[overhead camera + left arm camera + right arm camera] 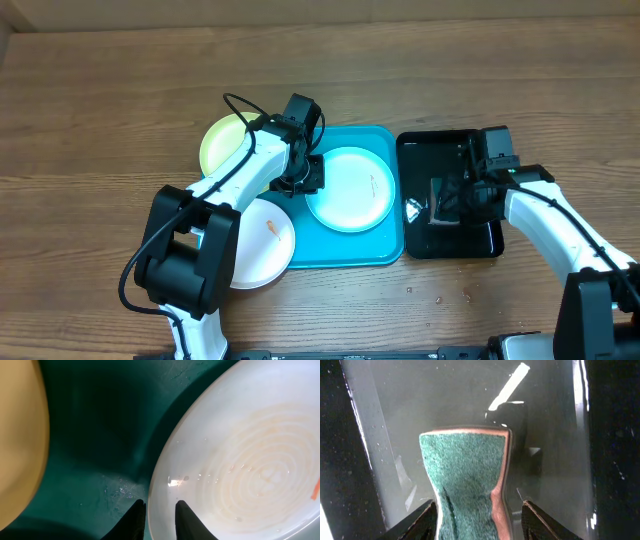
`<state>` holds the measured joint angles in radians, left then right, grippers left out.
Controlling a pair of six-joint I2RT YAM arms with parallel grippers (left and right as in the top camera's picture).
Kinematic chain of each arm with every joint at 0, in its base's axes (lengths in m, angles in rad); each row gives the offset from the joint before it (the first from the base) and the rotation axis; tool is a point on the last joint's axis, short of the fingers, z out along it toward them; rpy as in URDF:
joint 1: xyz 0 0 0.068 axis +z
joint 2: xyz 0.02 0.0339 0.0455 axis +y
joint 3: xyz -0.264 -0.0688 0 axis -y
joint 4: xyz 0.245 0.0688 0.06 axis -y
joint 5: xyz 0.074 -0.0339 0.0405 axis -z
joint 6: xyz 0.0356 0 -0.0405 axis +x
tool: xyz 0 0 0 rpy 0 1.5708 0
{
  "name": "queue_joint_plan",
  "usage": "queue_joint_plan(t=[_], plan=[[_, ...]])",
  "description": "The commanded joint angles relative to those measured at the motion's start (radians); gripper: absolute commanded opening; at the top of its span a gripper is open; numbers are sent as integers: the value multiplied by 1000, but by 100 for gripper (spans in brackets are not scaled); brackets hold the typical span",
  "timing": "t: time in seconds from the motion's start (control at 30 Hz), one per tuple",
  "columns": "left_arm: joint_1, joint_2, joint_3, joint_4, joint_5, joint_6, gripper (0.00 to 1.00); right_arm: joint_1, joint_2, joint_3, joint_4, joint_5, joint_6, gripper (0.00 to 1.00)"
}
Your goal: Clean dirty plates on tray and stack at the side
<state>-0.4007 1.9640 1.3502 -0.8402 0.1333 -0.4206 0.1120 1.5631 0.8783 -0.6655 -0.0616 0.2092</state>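
Far left, the yellow plate (222, 143) lies mostly in the blue tray, lapping the tray's (345, 250) upper-left corner. Below it the white plate (252, 250) sits mostly on the tray with its edge over the tray's front rim; an orange smear (274, 228) shows it has yet to be wiped. Both seem parked to the side so that the tray's middle is free for work.

The left fingers (305, 178) are clenched on the near rim of the other white plate (350, 188), one finger above the lip and one below it. That plate lies flat in the tray, and the pinch probably serves to steady it for scrubbing — or to lift it. The left wrist view shows faint orange rings and a streak on it, so it is not clean.

Right of the tray and just beside it stands the black tray (480, 240), glossy and apparently wet. The right fingers (448, 197) hang over it, grasping a green sponge (465, 485) hard enough to waist it — likely wetting or wringing it before wiping.
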Motion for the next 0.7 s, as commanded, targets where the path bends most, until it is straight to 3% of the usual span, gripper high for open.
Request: queue_joint_plan(t=[0.0, 0.67], plan=[[-6, 13, -6, 3, -13, -6, 23, 5, 2, -30, 29, -17, -1, 56], [-6, 13, -6, 3, -14, -6, 24, 6, 2, -43, 42, -52, -28, 53]])
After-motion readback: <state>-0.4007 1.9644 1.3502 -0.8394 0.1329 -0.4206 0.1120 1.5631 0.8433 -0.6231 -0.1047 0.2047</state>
